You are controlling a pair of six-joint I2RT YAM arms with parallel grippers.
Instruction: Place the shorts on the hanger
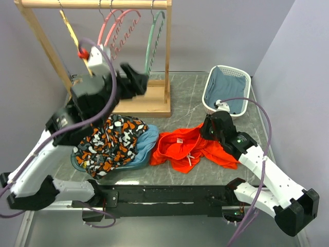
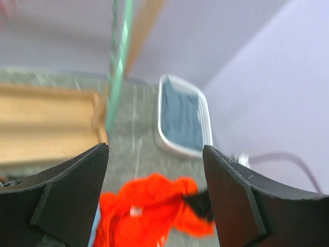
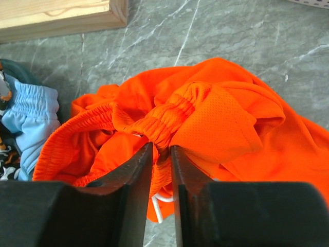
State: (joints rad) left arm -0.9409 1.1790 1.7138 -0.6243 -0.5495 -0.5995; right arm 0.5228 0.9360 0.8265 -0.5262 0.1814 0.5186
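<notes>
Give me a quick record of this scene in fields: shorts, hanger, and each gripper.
shorts: crumpled on the table, on no hanger
hanger: teal, hanging from the wooden rack
left gripper: raised near the rack, jaws wide apart, empty
right gripper: down at the shorts, jaws nearly together with a waistband fold between them
task status: shorts not yet on hanger

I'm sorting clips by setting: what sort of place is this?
Likely a robotics lab bench staged for laundry chores: a wooden rack of plastic hangers, a white laundry basket, and orange shorts among clothes on the table.
</notes>
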